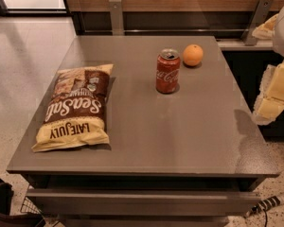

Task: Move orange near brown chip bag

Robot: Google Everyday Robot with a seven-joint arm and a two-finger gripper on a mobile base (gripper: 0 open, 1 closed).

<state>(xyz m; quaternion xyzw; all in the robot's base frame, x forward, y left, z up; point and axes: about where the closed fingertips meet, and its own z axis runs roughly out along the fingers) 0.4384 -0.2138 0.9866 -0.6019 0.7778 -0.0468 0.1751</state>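
Dim warm light, short shadows on the table (180,136), gripper (273,98) pale at right edge.

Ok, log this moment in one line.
orange: back right, by can | bag: front left | gripper: right of table, apart from orange

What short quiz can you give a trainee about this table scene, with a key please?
1. True or false: the orange lies on top of the brown chip bag.
2. Which thing is nearest the orange? A. the red soda can B. the brown chip bag C. the claw
3. Where is the claw, relative to the table?
Key:
1. False. They lie apart: the bag at the left, the orange at the far right.
2. A.
3. Past the table's right edge, at the picture's right side, apart from all three things.
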